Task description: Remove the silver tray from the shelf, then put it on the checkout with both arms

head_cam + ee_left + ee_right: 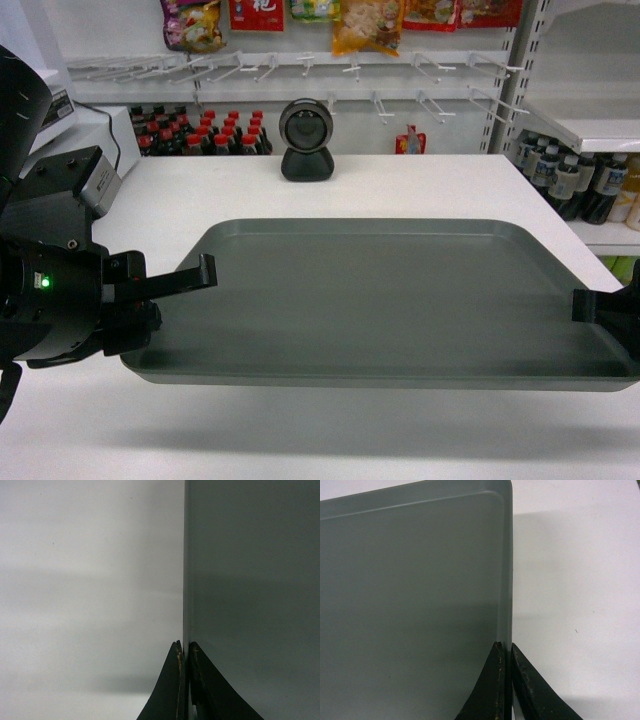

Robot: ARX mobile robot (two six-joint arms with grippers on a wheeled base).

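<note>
Head view: the silver tray (380,300) across the middle and lower part of the frame, over the white checkout (420,185), with a shadow under its near edge, so seemingly lifted off the surface. Left gripper (185,285) at the left edge of the tray, one black finger lying over the rim; right gripper (592,305) at the far right edge, mostly cut off by the frame. Black round-headed scanner (305,140) at upper centre, behind the tray and well apart from it. Bottles (200,135) and hanging snack packs (370,22) further back.

Left wrist view: both fingers pressed together on the tray rim (185,580), nearly no gap, white counter at the left.

Right wrist view: same pinch on the right rim (509,580), and also the rounded far corner at the top, not visible from the left wrist.
</note>
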